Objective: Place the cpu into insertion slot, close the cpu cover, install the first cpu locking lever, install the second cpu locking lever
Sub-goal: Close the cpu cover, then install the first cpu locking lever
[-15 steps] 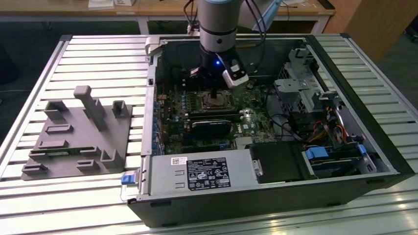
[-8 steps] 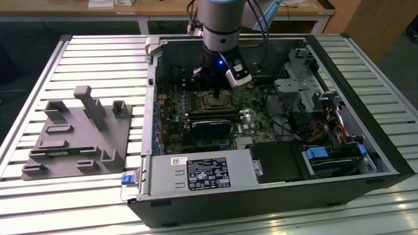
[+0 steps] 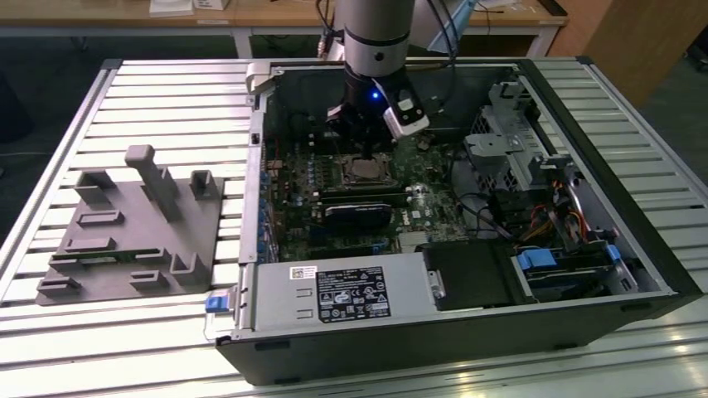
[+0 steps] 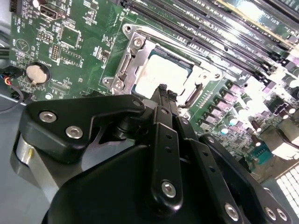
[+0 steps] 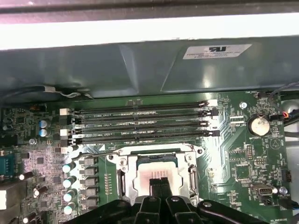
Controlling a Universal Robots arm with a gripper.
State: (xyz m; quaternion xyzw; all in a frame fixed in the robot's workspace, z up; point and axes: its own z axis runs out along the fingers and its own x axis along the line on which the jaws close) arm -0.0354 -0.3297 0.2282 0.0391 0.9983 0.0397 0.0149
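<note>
The arm (image 3: 374, 33) reaches down into an open computer case (image 3: 465, 340) that lies on a slatted metal counter (image 3: 166, 91). Its pincer (image 3: 356, 143) hangs low over the green motherboard (image 3: 432, 207).

In both wrist views the pincer (image 4: 165, 89) (image 5: 159, 182) has its two black fingers (image 4: 160, 95) pressed together side by side, with only a hairline seam between them and nothing held. The tips point straight at the cpu (image 4: 161, 73) (image 5: 148, 169), which sits directly below them, its pale silvery top facing up. Whether the tips touch the chip I cannot tell.

The cpu lies seated in the insertion slot (image 5: 154, 155). The cpu cover (image 4: 135, 58) is lowered flat around it, its silver frame bordering the chip on all sides. Whether the locking levers are latched I cannot tell.

Just beyond the socket from the pincer run four long dark memory slots (image 5: 140, 122), side by side and parallel to the socket's edge. A round coin battery (image 5: 258, 124) sits on the board off to one side of the pincer, apart from the socket.

In the exterior view, a grey moulded fixture (image 3: 133, 232) rests on the counter well away from the pincer, outside the case on the exterior view's left. A grey box with a label (image 3: 332, 294) sits in the case nearer the camera than the pincer.
</note>
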